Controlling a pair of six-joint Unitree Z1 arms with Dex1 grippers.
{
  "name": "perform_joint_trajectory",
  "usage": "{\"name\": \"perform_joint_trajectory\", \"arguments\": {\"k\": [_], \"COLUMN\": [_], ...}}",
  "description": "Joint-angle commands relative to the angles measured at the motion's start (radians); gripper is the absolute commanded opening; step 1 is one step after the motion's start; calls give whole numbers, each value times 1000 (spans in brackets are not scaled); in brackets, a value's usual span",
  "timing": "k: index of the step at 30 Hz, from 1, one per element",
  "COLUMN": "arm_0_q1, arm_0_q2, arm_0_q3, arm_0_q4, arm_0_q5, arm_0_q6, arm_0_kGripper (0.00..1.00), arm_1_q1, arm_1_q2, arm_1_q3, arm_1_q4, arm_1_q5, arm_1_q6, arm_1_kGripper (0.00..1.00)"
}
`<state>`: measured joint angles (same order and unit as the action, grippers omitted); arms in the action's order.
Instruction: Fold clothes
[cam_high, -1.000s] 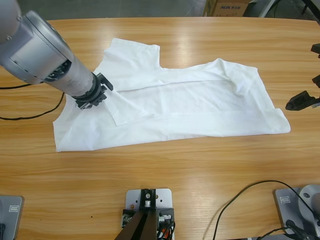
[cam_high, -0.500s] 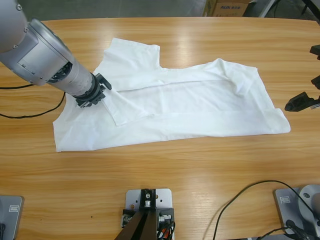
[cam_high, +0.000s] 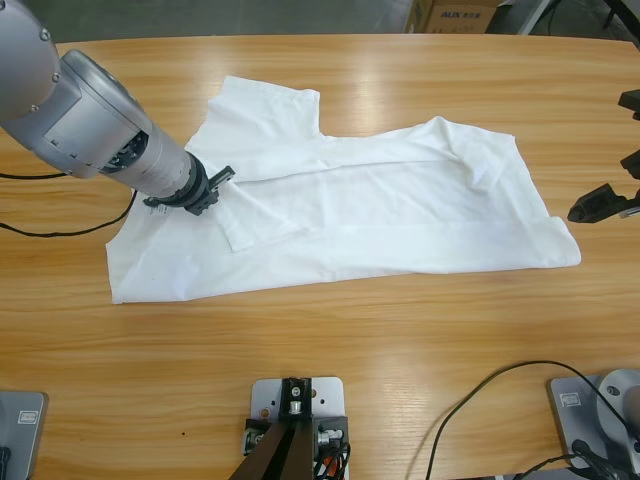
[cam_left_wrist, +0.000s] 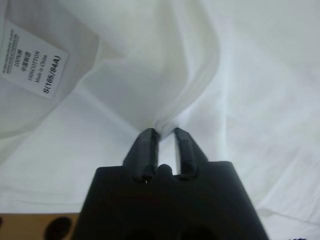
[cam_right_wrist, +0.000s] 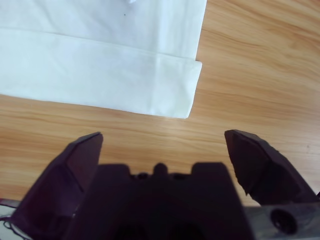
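Wood-grain table (cam_high: 330, 350) is stretching across the whole high view, and the white T-shirt (cam_high: 400, 215) is lying spread over its middle, partly folded, with one sleeve pointing toward the far edge and a flap doubled over its body. From the upper left corner the left arm is reaching down, and the left pincer (cam_high: 205, 190) is sitting on the shirt's collar end, the rest of the cloth running away from it toward the other side of the table. At the right edge the right pincer (cam_high: 590, 207) is hanging just off the shirt's hem corner, not touching it. A black cable (cam_high: 60, 230) is trailing behind the left arm. Along the left wrist view, the left pincer (cam_left_wrist: 166, 134) is clamping its jaws on a raised ridge of white fabric that is rising straight ahead of the tips, and the printed neck label (cam_left_wrist: 32, 62) is lying ahead and off to one side. Along the right wrist view, the right pincer (cam_right_wrist: 162, 142) is holding its jaws wide apart with bare wood between them, and the T-shirt's (cam_right_wrist: 100, 60) folded hem corner is lying just ahead of the tips on the table (cam_right_wrist: 260, 65).
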<state>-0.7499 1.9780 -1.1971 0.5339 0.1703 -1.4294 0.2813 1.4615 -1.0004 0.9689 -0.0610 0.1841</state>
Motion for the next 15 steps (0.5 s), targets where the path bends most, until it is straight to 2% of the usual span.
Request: {"name": "perform_joint_trajectory", "arguments": {"k": [1,8,12,15], "arm_0_q1": [7,7,0,-46], "arm_0_q2": [44,-19,-108,-139], "arm_0_q3": [41,54,92,139], "arm_0_q4": [-14,-58,-58,-56], "arm_0_q5": [-14,-16,-68,-90], "arm_0_q6": [26,15,-138,-301], "arm_0_kGripper": [0,0,0,0], "arm_1_q1": [9,9,9,9], "arm_1_q2": [11,15,18,18], "arm_1_q3": [32,33,38,41], "arm_1_q4": [-16,-19,-25,-33], "arm_1_q5": [17,23,26,26], "arm_1_q6": [8,8,8,9], "arm_1_kGripper": [1000,1000,1000,1000]}}
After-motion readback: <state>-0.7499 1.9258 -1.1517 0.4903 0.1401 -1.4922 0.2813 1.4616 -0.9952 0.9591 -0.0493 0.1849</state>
